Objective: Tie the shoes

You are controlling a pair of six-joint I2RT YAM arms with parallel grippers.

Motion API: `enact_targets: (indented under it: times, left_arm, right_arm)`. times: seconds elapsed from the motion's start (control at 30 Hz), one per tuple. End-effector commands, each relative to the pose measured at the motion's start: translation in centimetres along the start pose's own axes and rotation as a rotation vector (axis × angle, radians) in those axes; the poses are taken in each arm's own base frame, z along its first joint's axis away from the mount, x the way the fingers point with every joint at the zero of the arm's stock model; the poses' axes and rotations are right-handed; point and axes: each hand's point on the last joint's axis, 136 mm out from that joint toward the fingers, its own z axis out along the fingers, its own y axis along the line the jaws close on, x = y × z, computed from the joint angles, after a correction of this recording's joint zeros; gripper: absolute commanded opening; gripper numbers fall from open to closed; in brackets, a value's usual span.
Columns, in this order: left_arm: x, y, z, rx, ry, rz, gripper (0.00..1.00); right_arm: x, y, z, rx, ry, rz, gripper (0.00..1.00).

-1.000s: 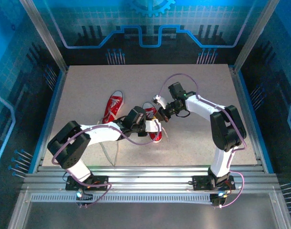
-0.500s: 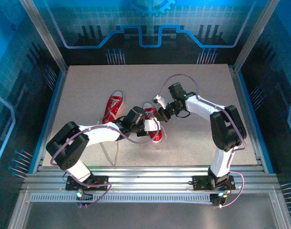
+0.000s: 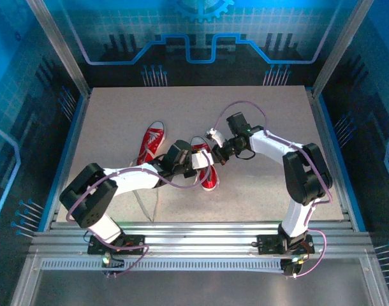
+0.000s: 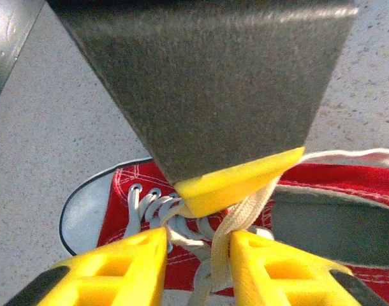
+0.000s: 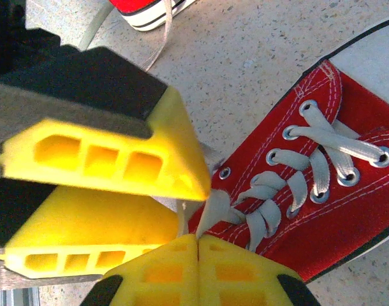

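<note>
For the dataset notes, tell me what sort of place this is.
Probably a robot lab work cell: a speckled table fenced by aluminium rails, blue circuit-patterned wall panels, and a left arm and right arm bolted at its near edge.

The red shoe (image 5: 347, 191) is matt woven canvas with white stitching, shiny metal eyelets (image 5: 307, 108), flat cloth laces (image 5: 335, 143) and a smooth rubber toe cap (image 4: 86, 213). Under the shoe, the table (image 5: 245, 57) is matt and finely speckled; over its laces the left gripper (image 4: 198, 239) has fingers (image 4: 105, 268) of smooth moulded yellow plastic.
</note>
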Motion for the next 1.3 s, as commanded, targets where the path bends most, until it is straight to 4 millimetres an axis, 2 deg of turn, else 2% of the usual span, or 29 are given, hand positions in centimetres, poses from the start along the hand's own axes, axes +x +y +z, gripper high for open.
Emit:
enact_targets:
  times: [0.0,0.27,0.4,0.8,1.1,1.27]
  left_arm:
    - [-0.2,1.2,0.3,-0.052,-0.008,-0.023,0.39]
    - [-0.6,1.6,-0.1,-0.049,-0.034,-0.047,0.49]
    - [-0.8,1.3,-0.3,0.017,-0.063,-0.075,0.5]
    - [-1.0,-0.2,0.0,0.196,-0.092,-0.117,0.43]
    - [-0.4,-0.8,0.3,0.237,-0.077,-0.135,0.34]
    - [-0.2,-0.7,0.5,0.234,-0.075,-0.144,0.25]
  right_arm:
    - [-0.4,0.5,-1.0,-0.01,-0.031,-0.004,0.0]
    - [-0.2,0.7,-1.2,-0.013,-0.022,-0.021,0.0]
    - [-0.2,1.0,-1.3,-0.026,-0.02,-0.04,0.0]
    - [0.0,1.8,-1.3,-0.06,-0.005,-0.064,0.0]
    - [0.0,2.5,-1.5,-0.068,-0.009,-0.105,0.0]
    - [0.1,2.5,-1.5,-0.069,-0.005,-0.108,0.0]
